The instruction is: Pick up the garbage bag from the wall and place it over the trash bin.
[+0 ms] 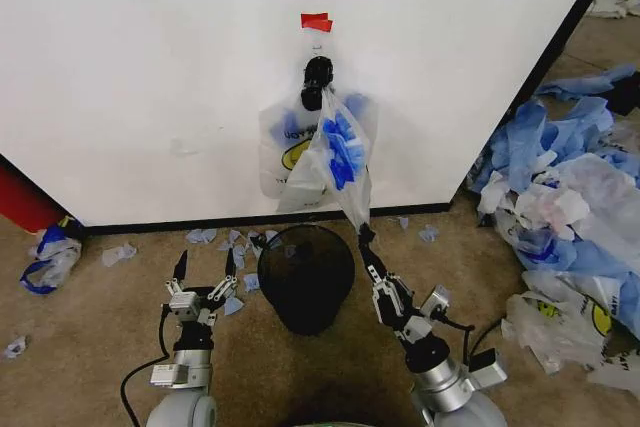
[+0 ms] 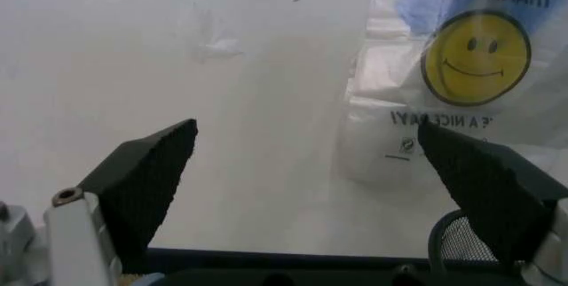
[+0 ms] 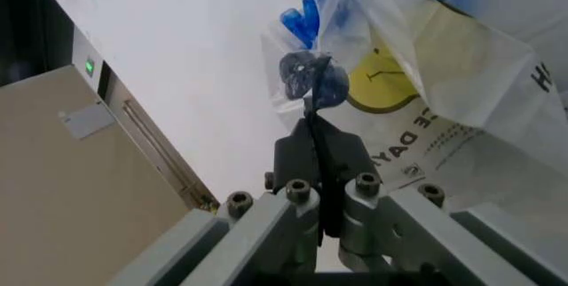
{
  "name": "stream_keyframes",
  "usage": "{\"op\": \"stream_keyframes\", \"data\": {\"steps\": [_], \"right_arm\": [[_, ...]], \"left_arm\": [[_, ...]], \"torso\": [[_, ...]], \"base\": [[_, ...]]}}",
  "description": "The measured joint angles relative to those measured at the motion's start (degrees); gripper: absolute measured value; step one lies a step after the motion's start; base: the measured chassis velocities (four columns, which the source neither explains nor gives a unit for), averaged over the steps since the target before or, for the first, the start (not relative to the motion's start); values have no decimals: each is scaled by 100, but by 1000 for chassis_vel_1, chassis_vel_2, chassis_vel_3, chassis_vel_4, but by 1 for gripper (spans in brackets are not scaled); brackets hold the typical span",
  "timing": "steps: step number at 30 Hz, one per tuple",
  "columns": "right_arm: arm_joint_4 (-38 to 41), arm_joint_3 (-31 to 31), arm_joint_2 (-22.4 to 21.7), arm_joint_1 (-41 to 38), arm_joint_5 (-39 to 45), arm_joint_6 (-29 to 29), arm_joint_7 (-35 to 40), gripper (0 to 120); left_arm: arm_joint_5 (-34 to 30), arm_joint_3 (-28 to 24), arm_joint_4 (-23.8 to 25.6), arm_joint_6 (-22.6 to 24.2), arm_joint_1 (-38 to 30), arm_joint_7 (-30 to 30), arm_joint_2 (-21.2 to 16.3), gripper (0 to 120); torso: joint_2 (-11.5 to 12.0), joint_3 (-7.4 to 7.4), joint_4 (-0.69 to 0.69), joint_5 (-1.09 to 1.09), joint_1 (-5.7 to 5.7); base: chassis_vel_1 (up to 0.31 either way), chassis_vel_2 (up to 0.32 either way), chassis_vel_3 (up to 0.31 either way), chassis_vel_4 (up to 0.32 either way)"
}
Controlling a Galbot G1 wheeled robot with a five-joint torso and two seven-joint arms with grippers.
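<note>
Right end effector [image 1: 364, 234] pinches garbage bag [image 1: 335, 152], stretched diagonally from clip [image 1: 317, 74].

Smiley garbage bag [image 1: 322, 152] hangs on the wall [image 1: 150, 67], apparently clipped, above the trash bin [image 1: 305, 275].

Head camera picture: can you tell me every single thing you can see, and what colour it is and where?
garbage bag: one, translucent white with blue and a yellow smiley, hanging from the clip, bottom corner pinched by the right gripper
wall: one, white with black base strip, ahead
red tape: one piece, above the clip
clip: one, black, on the wall
trash bin: one, black mesh, on the floor below the bag
plastic sheet heap: one, blue and white, on the right
plastic scraps: several, bluish, along the wall base
left gripper: open, left of the bin
right gripper: shut on the bag
</note>
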State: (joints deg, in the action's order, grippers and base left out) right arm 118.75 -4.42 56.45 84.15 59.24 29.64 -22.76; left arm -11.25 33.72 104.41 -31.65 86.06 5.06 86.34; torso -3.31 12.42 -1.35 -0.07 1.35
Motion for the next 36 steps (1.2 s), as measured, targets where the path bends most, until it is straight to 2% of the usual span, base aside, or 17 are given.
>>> {"op": "stream_keyframes", "data": {"steps": [36], "right_arm": [[-48, -63, 152, 443, -459, 365, -238, 0]], "left_arm": [[-86, 13, -59, -37, -34, -8, -67, 98]], "torso": [[0, 0, 0, 0, 0]], "base": [[0, 0, 0, 0]]}}
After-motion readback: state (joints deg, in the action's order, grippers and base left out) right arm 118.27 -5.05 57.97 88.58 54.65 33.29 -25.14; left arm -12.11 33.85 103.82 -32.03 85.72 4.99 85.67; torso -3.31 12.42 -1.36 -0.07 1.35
